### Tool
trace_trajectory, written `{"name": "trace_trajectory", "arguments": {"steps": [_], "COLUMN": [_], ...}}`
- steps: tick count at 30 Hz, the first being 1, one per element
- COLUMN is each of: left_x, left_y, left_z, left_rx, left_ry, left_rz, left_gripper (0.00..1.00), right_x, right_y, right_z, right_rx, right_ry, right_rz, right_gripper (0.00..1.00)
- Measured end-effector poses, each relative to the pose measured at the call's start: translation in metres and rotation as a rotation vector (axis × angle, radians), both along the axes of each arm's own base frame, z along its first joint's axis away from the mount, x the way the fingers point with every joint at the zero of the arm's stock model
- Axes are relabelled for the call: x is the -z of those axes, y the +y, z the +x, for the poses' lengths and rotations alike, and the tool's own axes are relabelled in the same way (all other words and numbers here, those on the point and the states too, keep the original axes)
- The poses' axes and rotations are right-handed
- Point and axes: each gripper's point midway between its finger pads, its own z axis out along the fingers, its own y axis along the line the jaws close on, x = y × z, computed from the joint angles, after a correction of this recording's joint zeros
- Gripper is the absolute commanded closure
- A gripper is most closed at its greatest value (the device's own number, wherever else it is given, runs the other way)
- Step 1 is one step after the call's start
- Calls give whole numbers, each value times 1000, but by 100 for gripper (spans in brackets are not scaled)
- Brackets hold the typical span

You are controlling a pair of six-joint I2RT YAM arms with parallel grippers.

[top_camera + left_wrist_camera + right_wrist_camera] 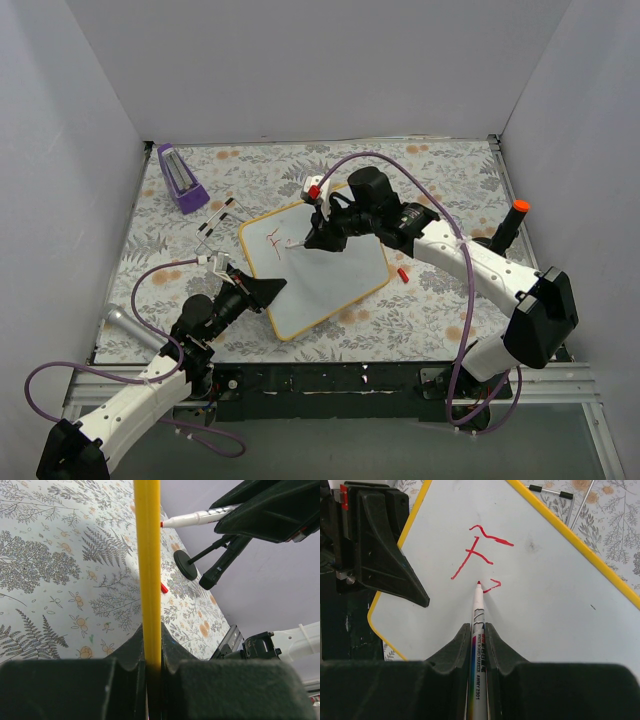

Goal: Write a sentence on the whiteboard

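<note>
Right hand [478, 632] pinched marker [477, 605] at whiteboard [545, 610]; left hand [150, 660] clamped its edge; sentence [479, 555] barely begun, one letter.

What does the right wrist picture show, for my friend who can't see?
The right gripper holds a white marker, its red tip at the whiteboard just below a red letter F. The left gripper sits on the board's yellow edge.

top camera high, looking down; wrist cameras close, low; all share whiteboard [330, 285].
</note>
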Motion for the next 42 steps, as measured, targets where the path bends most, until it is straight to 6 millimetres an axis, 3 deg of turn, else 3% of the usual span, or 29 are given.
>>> {"name": "trace_trajectory", "arguments": {"steps": [25,42], "left_x": [1,2], "left_y": [0,0], "left_z": [0,1], "left_rx": [-3,-7], "left_ry": [9,16], "left_rz": [-4,-5], "left_gripper": [100,100], "right_x": [13,5], "right_y": [-7,-10], "right_z": [-1,19], "right_rx": [6,66], "right_ry": [2,-17], "right_rz": [-37,-35], "right_gripper": [99,99]}}
